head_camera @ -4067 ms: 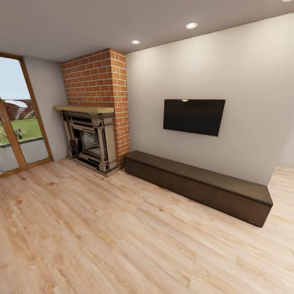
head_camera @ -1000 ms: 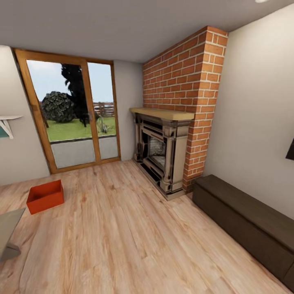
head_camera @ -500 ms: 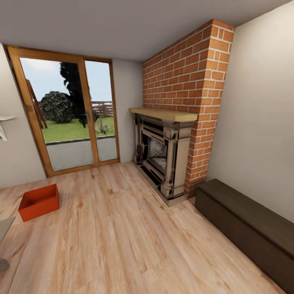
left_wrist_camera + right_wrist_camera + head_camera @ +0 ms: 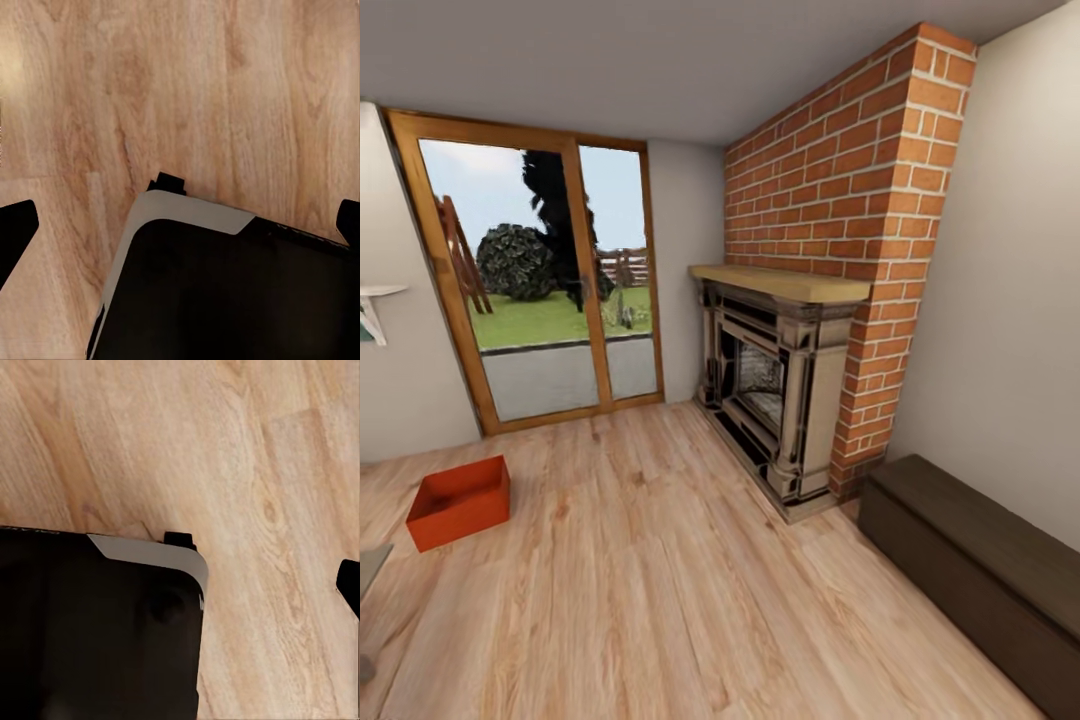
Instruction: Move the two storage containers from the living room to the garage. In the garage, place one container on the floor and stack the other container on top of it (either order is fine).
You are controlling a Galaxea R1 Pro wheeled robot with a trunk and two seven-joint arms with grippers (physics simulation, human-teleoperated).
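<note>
One storage container [image 4: 458, 502], a red-orange open-topped box, sits on the light wood-plank floor of the living room at the left of the head view, a little before the glass door. It stands alone and nothing touches it. In the left wrist view my left gripper [image 4: 180, 232] hangs open over my own dark base, with a black fingertip [image 4: 15, 229] at each side edge. In the right wrist view my right gripper [image 4: 180, 585] also hangs over the base and planks, open, with one fingertip [image 4: 351, 585] showing at the edge.
A stone fireplace [image 4: 775, 395] under a brick chimney [image 4: 860, 200] stands at centre right. A long dark bench [image 4: 980, 570] runs along the right wall. A wood-framed glass door [image 4: 540, 290] is at the back. A grey table corner [image 4: 370, 570] juts in at lower left.
The camera has swung left: the wall television has left the view, and the glass door and the red-orange container have come in. Over the last half second the view has shifted only slightly.
</note>
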